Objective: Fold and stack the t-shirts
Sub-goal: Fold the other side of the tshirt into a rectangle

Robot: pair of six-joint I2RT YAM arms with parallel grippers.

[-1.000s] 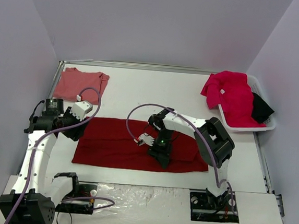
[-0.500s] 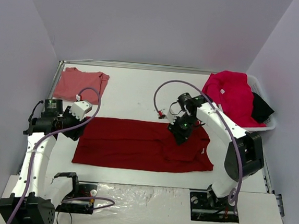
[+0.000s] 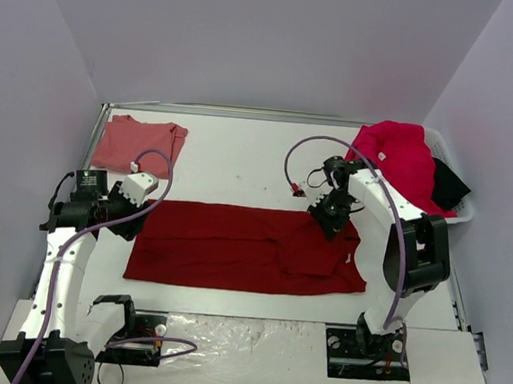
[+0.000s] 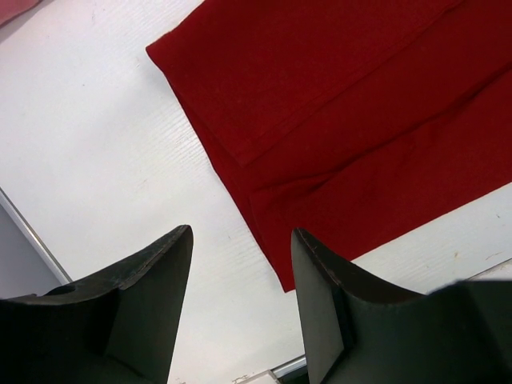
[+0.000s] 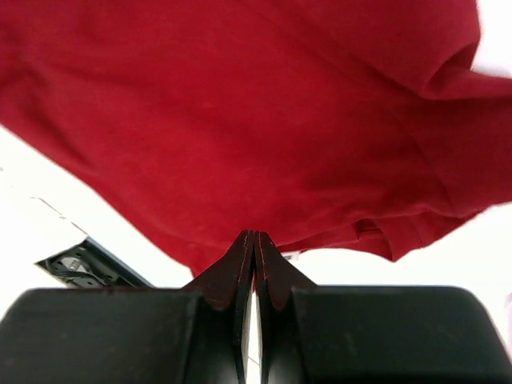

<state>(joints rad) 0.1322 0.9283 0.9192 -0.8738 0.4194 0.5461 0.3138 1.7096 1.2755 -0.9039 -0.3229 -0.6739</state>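
A dark crimson t-shirt lies spread flat across the middle of the table, folded into a long rectangle. My right gripper is at its upper right edge. In the right wrist view the gripper is shut, its tips empty above the edge of the crimson cloth. My left gripper hovers at the shirt's left end. It is open and empty above bare table beside the shirt's corner. A salmon-pink t-shirt lies folded at the back left. A raspberry t-shirt is heaped in the basket.
The white plastic basket stands at the back right, with a black cloth in it beside the raspberry shirt. Grey walls close in the table on three sides. A purple cable loops above the right arm.
My right arm swung from the shirt's middle to its upper right edge and its gripper shut there. The shirt's right end has shifted a little. The left arm has not moved.
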